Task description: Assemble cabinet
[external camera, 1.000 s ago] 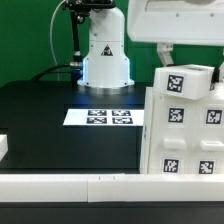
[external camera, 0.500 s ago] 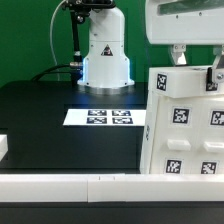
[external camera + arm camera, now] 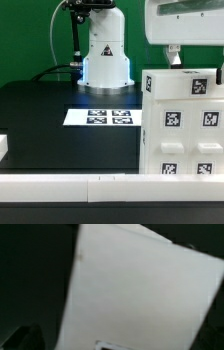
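Observation:
The cabinet [image 3: 180, 125], a large white box with black-and-white tags on its face, stands square on the table at the exterior view's right. My gripper [image 3: 196, 66] hangs right over its top edge. The jaws are spread wide and open, with one finger [image 3: 175, 58] just above the top and the other by the upper tag. In the wrist view a plain white face of the cabinet [image 3: 140, 291] fills the picture, with a tag corner at its edge and one dark finger [image 3: 25, 339] beside it.
The marker board [image 3: 104, 117] lies flat on the black table just left of the cabinet. The white robot base [image 3: 105, 55] stands behind it. A long white rail [image 3: 70, 187] runs along the front, and a small white block [image 3: 3, 148] sits at the far left.
The cabinet was tilted in the jaws and now stands straight and a little lower. The jaws have spread apart and let it go.

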Motion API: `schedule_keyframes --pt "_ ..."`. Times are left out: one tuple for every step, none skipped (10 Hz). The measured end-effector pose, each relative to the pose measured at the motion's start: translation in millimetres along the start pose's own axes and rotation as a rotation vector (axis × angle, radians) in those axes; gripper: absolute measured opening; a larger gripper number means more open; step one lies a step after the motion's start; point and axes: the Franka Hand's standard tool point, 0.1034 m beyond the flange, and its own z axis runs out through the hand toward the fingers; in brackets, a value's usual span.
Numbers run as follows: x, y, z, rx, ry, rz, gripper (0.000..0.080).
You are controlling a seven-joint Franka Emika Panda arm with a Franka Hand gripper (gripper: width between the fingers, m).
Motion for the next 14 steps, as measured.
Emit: schedule_keyframes --pt "0.6 -0.1 -8.9 0.0 -0.006 -0.144 0.0797" --pt "-0.2 -0.7 -16.9 0.001 -0.011 -0.259 0.0795" --pt "-1.2 -1.8 -19.2 -0.003 -0.009 -0.404 0.0795" --pt "-3.1 -2.7 -18.4 -0.001 -0.009 -0.537 0.0795" --pt "-2.0 -2.9 -17.9 0.016 0.001 -0.548 0.0795" --pt "-1.3 -2.0 -17.2 0.013 0.002 -0.643 0.0795" --pt "-1.3 -1.9 -17.0 0.013 0.002 -0.715 0.0795" --pt "0.4 -1.4 -16.9 0.004 0.004 -0.87 0.0795" --pt "2.5 -3.7 -16.9 -0.005 0.002 -1.082 0.0795" --pt "-0.6 -5.5 -14.8 -0.008 -0.009 -1.253 0.0795" --pt "-4.6 -5.7 -14.4 -0.021 -0.018 -1.391 0.0795" --pt "-4.9 -5.9 -14.4 -0.022 -0.019 -1.491 0.0795" --pt "-2.7 -4.9 -14.3 -0.022 -0.019 -1.542 0.0795" --pt "-1.0 -4.1 -14.3 -0.027 -0.018 -1.612 0.0795"
